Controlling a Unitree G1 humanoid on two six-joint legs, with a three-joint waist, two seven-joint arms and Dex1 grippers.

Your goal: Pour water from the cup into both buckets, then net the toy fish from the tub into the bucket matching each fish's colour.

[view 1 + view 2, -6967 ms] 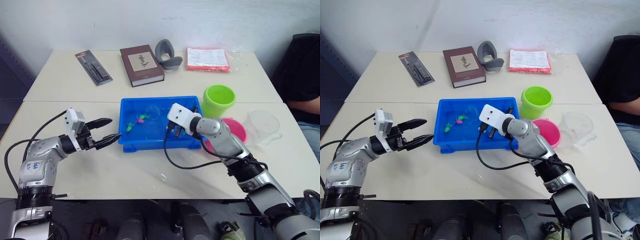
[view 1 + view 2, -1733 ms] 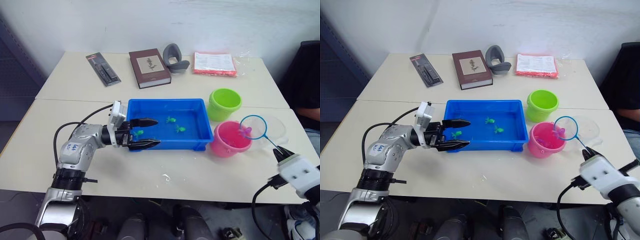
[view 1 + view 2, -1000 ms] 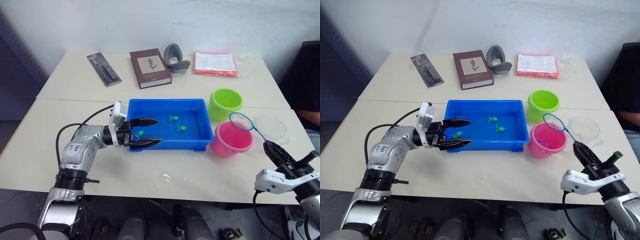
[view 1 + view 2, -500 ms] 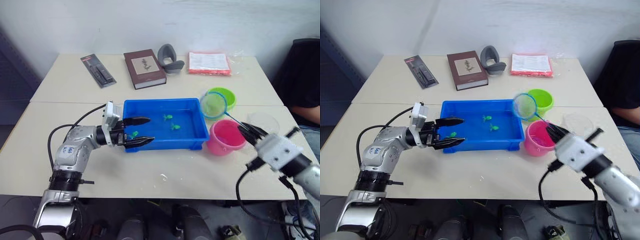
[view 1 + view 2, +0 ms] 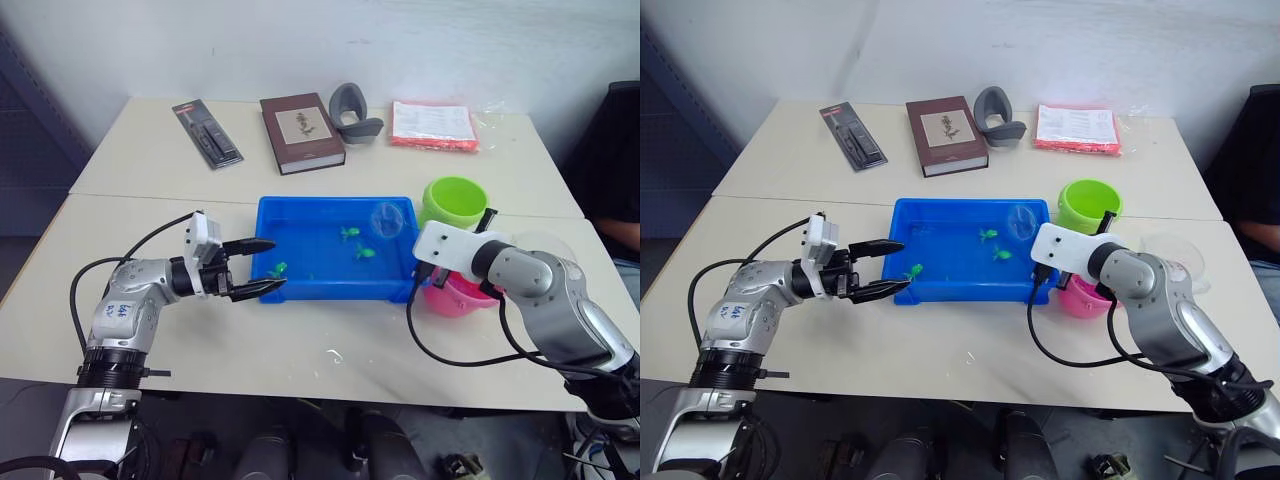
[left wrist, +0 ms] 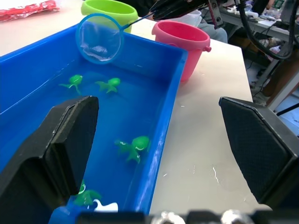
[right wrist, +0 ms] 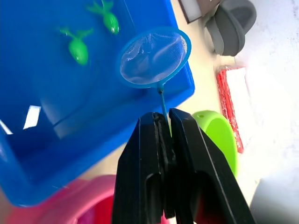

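The right gripper [image 7: 163, 122] has its two black fingers pinched tight on the thin stick of the net [image 7: 153, 58], whose blue ring hangs over the tub [image 5: 300, 290] near its 2 o'clock corner; the mesh looks empty and seems to sit above the water, though how high I cannot tell.

The step in hand, as I judge it, is netting a green fish; two green fish [image 5: 348, 233] [image 5: 365, 252] float just at 8 o'clock of the ring, a third [image 5: 279, 268] lies near the tub's 7 o'clock end, and the left wrist view shows a fourth [image 6: 84, 196] at the near wall. No pink fish shows in the tub.

To do it well, tilt the ring so its open face leads; dip it below the water behind the nearest fish and sweep toward the fish rather than chopping down, since a light fish will likely skate away on the ripple; lift level and slowly so it settles in the mesh; then carry it to the lime green bucket [image 5: 453, 200] at 2 o'clock of the tub, not the pink bucket [image 5: 455, 295] just beside the tub's right wall.

The left gripper [image 5: 256, 267] hovers with fingers spread wide and empty at the tub's left end; it could steady that wall.
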